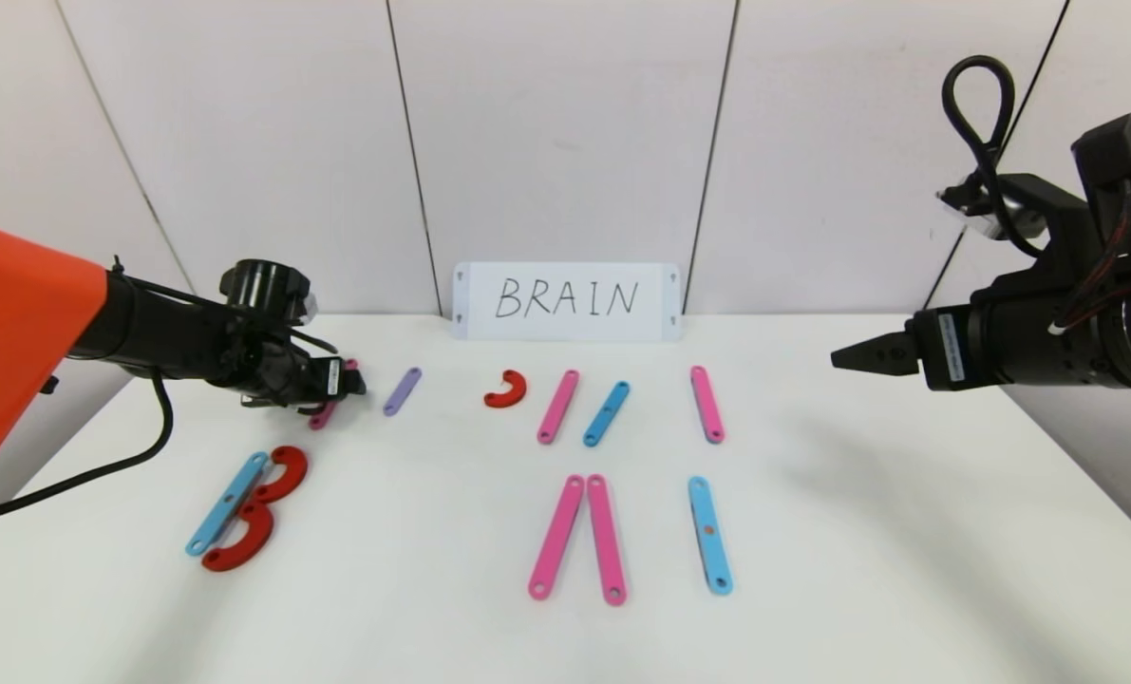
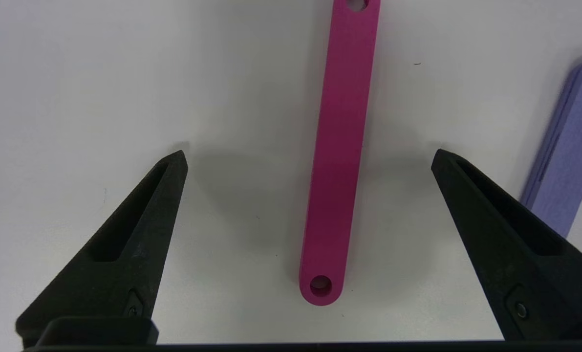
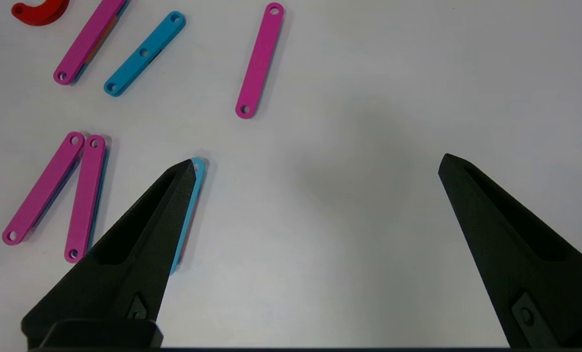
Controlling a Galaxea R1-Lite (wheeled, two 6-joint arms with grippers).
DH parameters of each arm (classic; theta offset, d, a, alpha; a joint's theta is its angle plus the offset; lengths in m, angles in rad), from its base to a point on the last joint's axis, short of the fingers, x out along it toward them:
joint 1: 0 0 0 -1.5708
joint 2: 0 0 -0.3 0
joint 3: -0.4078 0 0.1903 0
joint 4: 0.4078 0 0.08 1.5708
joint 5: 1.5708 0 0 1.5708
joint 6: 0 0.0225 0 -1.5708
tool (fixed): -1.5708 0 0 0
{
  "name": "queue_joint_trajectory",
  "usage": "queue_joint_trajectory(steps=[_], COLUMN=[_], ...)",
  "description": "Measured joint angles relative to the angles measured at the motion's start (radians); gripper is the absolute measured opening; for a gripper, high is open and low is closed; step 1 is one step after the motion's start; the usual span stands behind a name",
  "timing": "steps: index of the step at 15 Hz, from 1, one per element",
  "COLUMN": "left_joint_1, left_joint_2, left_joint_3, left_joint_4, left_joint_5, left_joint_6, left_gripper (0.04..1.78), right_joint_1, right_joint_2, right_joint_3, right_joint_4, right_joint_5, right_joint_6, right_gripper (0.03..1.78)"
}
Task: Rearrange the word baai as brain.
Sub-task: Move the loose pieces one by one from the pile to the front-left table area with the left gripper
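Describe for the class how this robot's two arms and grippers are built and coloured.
The left arm has a bright orange shell near the body, then black links with a round black knob and a loose black cable. The right arm is black, with a looped black cable and a small white label. The left gripper and the right gripper each have two matte black, pointed, wedge-shaped fingers with recessed slots.

Bare table [image 1: 907, 532] spreads along the right side and the whole near edge, open to a gripper. The middle is crowded: two pink strips [image 1: 576, 537] meeting at their far ends, a blue strip [image 1: 709, 535] beside them, and behind these a row of pink strip [image 1: 558, 406], blue strip [image 1: 607, 413] and pink strip [image 1: 706, 404]. The left gripper [image 2: 309, 155] straddles a pink strip [image 2: 339, 151] with clear table on either side, a purple strip [image 2: 564, 151] just outside one finger. The white wall closes the far edge.
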Motion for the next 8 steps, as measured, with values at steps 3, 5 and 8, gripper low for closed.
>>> queue_joint_trajectory(steps=[3,5,8], left_joint_1=[0.000,0.000,0.000], left_joint_2=[0.014,0.016,0.019], left_joint_3=[-0.005,-0.006,-0.009], left_joint_4=[-0.001,-0.001,0.000], left_joint_5=[-0.002,-0.003,-0.003], left_joint_6=[-0.004,-0.004,-0.005], left_gripper=[1.75,1.75,1.74], right_joint_1=[0.000,0.000,0.000], right_joint_2=[0.000,0.000,0.000], right_joint_3=[0.000,0.000,0.000], right_joint_4=[0.000,0.000,0.000], right_joint_5=[0.000,0.000,0.000], right_joint_6=[0.000,0.000,0.000], right_gripper=[1.74,1.74,1.74])
